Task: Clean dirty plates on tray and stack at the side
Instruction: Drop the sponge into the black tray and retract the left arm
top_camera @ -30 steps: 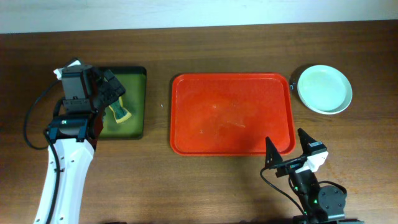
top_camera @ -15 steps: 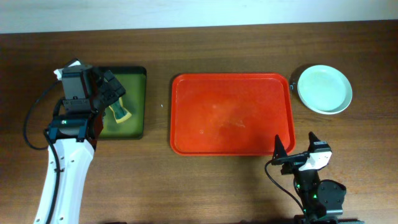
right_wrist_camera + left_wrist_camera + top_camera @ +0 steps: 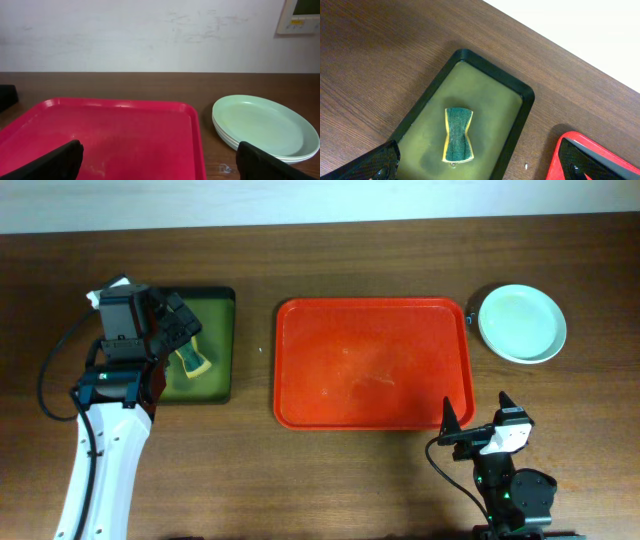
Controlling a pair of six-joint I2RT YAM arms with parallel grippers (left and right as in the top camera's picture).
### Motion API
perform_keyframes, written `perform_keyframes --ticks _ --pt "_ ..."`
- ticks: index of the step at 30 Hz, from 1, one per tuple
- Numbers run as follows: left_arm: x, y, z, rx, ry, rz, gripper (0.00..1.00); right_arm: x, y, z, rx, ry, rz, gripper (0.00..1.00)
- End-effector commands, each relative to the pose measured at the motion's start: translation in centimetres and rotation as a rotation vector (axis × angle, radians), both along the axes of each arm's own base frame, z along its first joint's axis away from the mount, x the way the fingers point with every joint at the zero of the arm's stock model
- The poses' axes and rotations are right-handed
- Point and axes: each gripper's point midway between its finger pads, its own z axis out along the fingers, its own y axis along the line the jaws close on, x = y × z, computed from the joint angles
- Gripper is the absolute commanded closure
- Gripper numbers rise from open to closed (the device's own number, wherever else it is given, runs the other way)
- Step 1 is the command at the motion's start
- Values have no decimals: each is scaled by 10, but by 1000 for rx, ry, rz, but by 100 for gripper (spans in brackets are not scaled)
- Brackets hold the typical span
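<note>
One large flat red-orange rectangular plastic tray (image 3: 372,365) is lying at the middle of the brown wooden counter (image 3: 300,480), carrying no plates and showing only faint pale smears on its floor. The round shallow plates (image 3: 521,323) are sitting in a single stack on the counter just beside the tray's far right corner. The top one is showing pale mint-green. In the right wrist view layered rims (image 3: 222,135) are showing under it, but how many plates they belong to is hard to tell.

One smaller dark green rectangular tray (image 3: 222,300) is lying well to the left of the red one. One yellow-edged green sponge (image 3: 457,135), pinched at the waist, is resting inside it.

The left tool (image 3: 180,325) is hanging over the dark green tray with its fingers spread wide, gripping nothing. The right tool (image 3: 477,412) is sitting near the red tray's near right corner, its fingers likewise wide apart and empty.

One pale wall panel (image 3: 300,15) is showing a small display; its writing is too small to read.
</note>
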Motion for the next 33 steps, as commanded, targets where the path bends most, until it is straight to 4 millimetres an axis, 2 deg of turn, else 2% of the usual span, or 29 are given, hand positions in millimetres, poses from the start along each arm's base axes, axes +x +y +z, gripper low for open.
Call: perform_keyframes --ticks 1,11,16,19,24,27,29,33 --pt "0 1 4 5 -5 -4 1 0 -5 -3 -5 4 -23 2" --pt "-1 2 3 10 1 1 1 0 -5 -3 -5 4 -23 2" --pt "-29 11 9 47 29 42 1 0 -5 -3 -5 4 -23 2" --pt "-47 9 13 116 -21 -22 0 0 -5 -3 -5 4 -23 2" --pt "-73 -12 16 288 -243 -252 1 0 -5 -3 -5 4 -23 2" --pt "-102 -29 9 384 -424 -369 1 0 -5 -3 -5 4 -23 2" --pt "-122 -30 0 408 -501 -359 1 0 -5 -3 -5 4 -23 2" --pt "-139 -31 0 430 -599 -341 1 0 -5 -3 -5 4 -23 2"
